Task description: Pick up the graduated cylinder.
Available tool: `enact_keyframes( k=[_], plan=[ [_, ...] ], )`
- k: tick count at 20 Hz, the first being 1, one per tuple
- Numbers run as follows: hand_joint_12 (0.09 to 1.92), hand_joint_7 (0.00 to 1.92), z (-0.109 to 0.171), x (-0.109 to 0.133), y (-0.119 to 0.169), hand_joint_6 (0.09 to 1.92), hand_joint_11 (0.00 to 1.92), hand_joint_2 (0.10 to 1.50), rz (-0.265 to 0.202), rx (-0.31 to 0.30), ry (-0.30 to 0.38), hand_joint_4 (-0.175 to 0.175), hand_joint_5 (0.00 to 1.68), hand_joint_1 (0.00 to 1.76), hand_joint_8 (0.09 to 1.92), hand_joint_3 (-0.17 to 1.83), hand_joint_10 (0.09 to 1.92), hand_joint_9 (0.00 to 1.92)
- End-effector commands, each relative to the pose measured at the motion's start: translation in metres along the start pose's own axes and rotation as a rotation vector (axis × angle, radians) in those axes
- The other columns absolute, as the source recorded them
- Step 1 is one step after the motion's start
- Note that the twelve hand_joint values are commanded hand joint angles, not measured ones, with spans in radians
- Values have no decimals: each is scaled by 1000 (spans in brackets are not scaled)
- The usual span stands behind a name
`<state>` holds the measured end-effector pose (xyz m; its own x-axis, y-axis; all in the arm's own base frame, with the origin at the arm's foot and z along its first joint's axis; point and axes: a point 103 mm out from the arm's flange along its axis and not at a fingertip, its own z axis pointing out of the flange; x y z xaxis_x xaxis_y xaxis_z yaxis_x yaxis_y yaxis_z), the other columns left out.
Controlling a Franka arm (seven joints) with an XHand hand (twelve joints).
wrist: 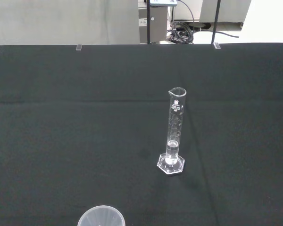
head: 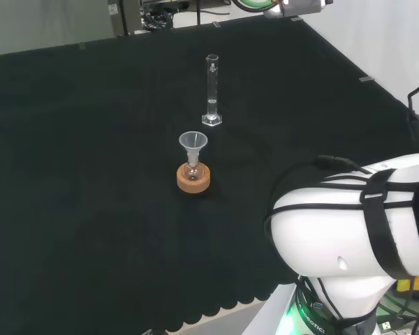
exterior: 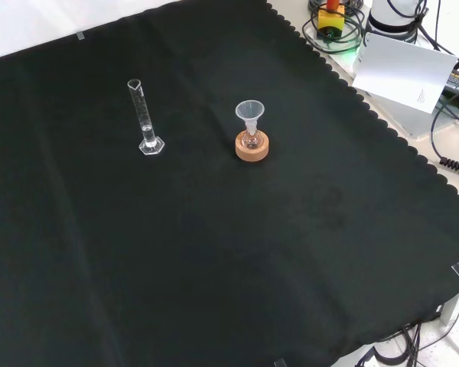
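Note:
A clear graduated cylinder (head: pixel 211 89) stands upright on its hexagonal foot on the black cloth, past the middle of the bench in the head view. The front view has the graduated cylinder (exterior: pixel 144 116) at the upper left of the cloth, and the wrist view faces the graduated cylinder (wrist: pixel 174 133) from a distance. Nothing touches it.
A small flask with a clear funnel (head: pixel 193 144) in its neck sits on a cork ring (head: pixel 193 179), a little nearer than the cylinder in the head view. The cork ring (exterior: pixel 252 147) is to the cylinder's right in the front view. The arm's white link (head: pixel 356 223) stands at the head view's lower right.

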<state>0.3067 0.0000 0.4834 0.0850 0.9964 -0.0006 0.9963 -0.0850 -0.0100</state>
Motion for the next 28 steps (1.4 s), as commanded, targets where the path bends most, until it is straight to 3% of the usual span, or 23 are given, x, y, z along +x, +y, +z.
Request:
enact_keyframes(
  k=[1, 4, 8, 13, 24, 28],
  plan=[
    [1332, 0, 0, 0, 0, 169, 27, 1126, 4, -11, -1, -13, 86, 128, 269, 541, 668, 88],
    [1377, 0, 2, 2, 0, 87, 2, 1214, 1, -13, -2, -13, 125, 93, 239, 390, 683, 75],
    [1383, 0, 5, 7, 3, 87, 0, 1230, -10, -10, -10, -13, 133, 89, 234, 362, 686, 74],
    [1384, 0, 22, -2, 19, 87, 0, 1233, 17, 18, -5, -14, 137, 95, 234, 352, 686, 76],
    [1385, 0, 90, -39, 76, 87, 0, 1237, 78, 74, 35, -19, 148, 125, 263, 314, 689, 91],
    [1386, 0, 119, -53, 106, 87, 0, 1221, 37, 79, 80, -20, 151, 163, 286, 293, 690, 98]
  ],
)
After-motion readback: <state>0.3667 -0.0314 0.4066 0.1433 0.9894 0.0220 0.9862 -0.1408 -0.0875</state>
